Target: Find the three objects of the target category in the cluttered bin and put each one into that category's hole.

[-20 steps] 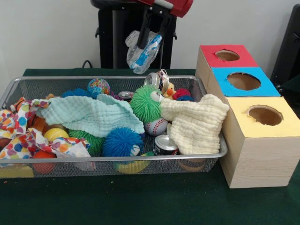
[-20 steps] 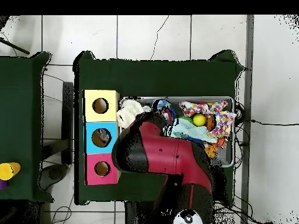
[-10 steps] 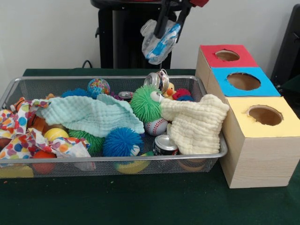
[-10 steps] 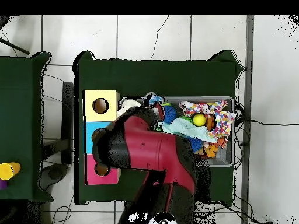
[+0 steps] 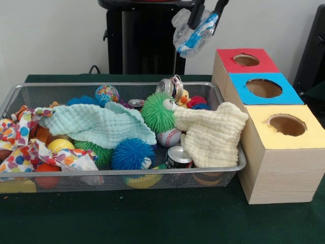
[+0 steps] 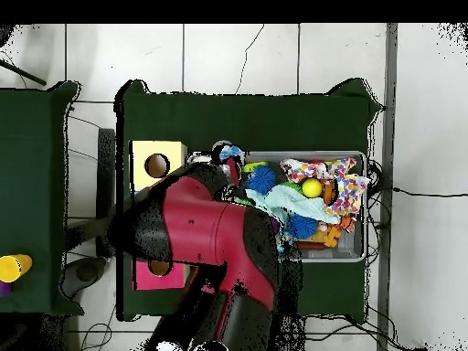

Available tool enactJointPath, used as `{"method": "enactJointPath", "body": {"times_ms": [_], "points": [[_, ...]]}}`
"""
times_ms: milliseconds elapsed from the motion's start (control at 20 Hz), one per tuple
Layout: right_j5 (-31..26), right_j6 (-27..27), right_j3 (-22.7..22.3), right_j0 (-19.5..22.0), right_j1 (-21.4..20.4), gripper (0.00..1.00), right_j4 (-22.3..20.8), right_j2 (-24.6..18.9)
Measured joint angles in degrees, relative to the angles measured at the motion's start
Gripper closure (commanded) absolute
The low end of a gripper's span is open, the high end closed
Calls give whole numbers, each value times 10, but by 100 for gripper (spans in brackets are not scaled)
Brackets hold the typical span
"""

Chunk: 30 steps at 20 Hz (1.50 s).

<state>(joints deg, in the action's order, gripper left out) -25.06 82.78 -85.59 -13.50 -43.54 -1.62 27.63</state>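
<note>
Both fingers (image 5: 196, 16) of the gripper (image 5: 205, 14) are pinched shut on a crushed clear bottle (image 5: 194, 31), which dangles high above the near edge of the bin (image 5: 127, 172), right of its middle, close to the sorting boxes but not yet over any hole.

Going left to right in the front view: the spotted cloth (image 5: 30, 147) and the pale green cloth (image 5: 99, 124) cover much of the bin's left half, and anything lying under them cannot be seen, so the other two bottles may be hidden there; a hasty search could miss them. Spiky balls, blue (image 5: 133, 154) and green (image 5: 157, 112), sit mid-bin beside two cans (image 5: 179, 155), whose shine could be mistaken for clear plastic. A cream cloth (image 5: 212, 133) hangs over the bin's right rim, touching the yellow box (image 5: 284, 152).

The main risk now is the grip itself. The bottle is thin and crinkled, and it hangs below the pinch, so it may slip or swing. Released off-centre, it could catch on the edge of the red hole (image 5: 246, 60) or the blue hole (image 5: 263, 88) and bounce off. Which colour belongs to bottles cannot be told.
</note>
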Motion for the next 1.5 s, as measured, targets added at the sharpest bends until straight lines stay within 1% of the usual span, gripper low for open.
{"method": "enactJointPath", "body": {"times_ms": [300, 550, 650, 1500], "points": [[0, 37, 18, -28, 22, 100, 20, 34], [0, 54, 26, -43, 34, 100, 20, 51], [0, 63, 30, -56, 46, 100, 22, 63], [0, 110, 36, -113, 110, 100, 42, 113]]}}
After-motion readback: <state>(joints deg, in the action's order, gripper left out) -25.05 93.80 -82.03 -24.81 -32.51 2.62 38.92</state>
